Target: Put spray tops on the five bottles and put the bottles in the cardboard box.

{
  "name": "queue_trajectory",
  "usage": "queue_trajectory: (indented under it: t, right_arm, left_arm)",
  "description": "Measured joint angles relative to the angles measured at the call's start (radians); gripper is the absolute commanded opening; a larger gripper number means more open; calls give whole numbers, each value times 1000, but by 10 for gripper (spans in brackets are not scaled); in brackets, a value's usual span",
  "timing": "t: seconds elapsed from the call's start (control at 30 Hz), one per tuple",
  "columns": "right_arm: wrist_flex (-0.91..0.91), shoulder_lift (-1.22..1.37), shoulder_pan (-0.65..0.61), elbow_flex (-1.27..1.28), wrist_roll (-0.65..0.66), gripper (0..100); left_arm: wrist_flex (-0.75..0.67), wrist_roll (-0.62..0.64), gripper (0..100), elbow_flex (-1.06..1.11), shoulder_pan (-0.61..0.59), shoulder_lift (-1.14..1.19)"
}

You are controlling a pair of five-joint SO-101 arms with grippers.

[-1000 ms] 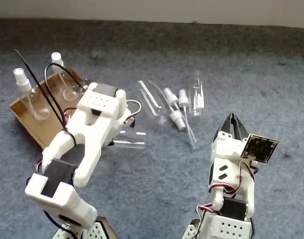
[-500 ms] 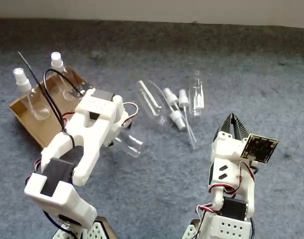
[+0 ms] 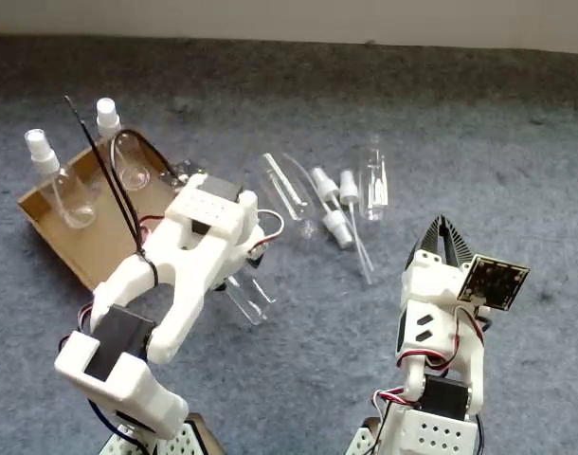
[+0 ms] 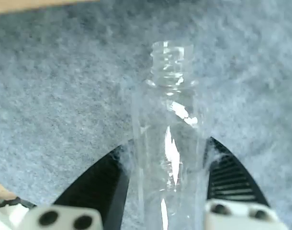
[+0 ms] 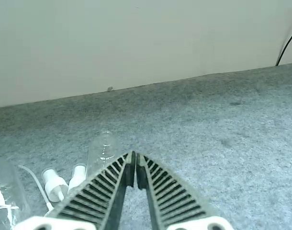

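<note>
High view, left arm pose?

– Left arm [image 3: 180, 270] comes up from 7 o'clock, elbow bent, wrist over the middle of the carpet [image 3: 516, 142]. Left gripper [image 4: 167, 146] is pinching a bottle [image 3: 251, 296], one finger on each side of its body.

Where's that bottle exactly?

– Just off centre toward 7 o'clock. It sticks out from under the wrist and points to 5 o'clock. Can't tell if it touches the carpet.

How does it look?

– In the left wrist view it's clear plastic with light glinting on it. The neck is open with the threads showing, and the neck end points away from the wrist.

Right arm?

– Right arm [image 3: 431, 322] stands at 5 o'clock. Right gripper [image 3: 443, 232] points to 12 o'clock, fingers pressed together with nothing between them.

Other task things?

– Box [image 3: 90, 246] is at 10 o'clock, with two capped bottles [image 3: 57, 185] along its 12 o'clock side. Two loose bottles lie near centre toward 12 to 1 o'clock, one [image 3: 287, 194] well apart from the other [image 3: 372, 185]. Three spray tops [image 3: 338, 226] sit between them, two thin tubes trailing toward 5 o'clock and one toward 11 o'clock.
</note>
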Motion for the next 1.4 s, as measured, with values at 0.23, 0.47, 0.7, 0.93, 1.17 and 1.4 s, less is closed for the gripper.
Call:
queue_trajectory:
  t: [0.23, 0.47, 0.7, 0.93, 1.17, 1.4]
  right_arm:
    - [0, 0, 0, 0, 0, 5]
    - [0, 0, 0, 0, 0, 5]
    - [0, 0, 0, 0, 0, 5]
    - [0, 0, 0, 0, 0, 5]
    - [0, 0, 0, 0, 0, 5]
    - [0, 0, 0, 0, 0, 5]
  left_arm:
    - [6, -402, 120, 0, 40, 0]
    - [-8, -939, 120, 0, -26, -5]
    - [-38, -1295, 120, 0, -58, -5]
    - [-41, -1306, 135, 0, -64, -8]
    - [-43, -1306, 255, 2, -66, -12]
    - [-75, -1306, 255, 2, -68, -11]
